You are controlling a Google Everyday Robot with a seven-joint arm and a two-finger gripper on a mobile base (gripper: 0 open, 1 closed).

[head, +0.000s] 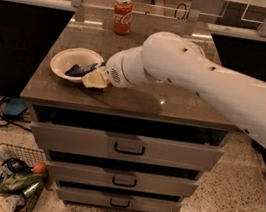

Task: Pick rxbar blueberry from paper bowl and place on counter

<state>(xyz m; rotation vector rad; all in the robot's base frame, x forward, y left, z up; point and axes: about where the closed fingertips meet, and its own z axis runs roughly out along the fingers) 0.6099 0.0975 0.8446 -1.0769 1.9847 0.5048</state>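
Observation:
An off-white paper bowl (66,59) sits at the left side of the grey-brown counter (174,102). The dark navy rxbar blueberry (80,69) lies inside it, towards the right rim. My gripper (95,77), with pale cream fingers, reaches in from the right and rests over the bowl's right rim, right next to the bar's right end. The big white arm comes in from the right above the counter.
A red soda can (122,16) stands upright at the counter's back, behind the arm. Grey drawers with black handles (129,148) lie below the top. A wire basket (6,183) with litter sits on the floor at lower left.

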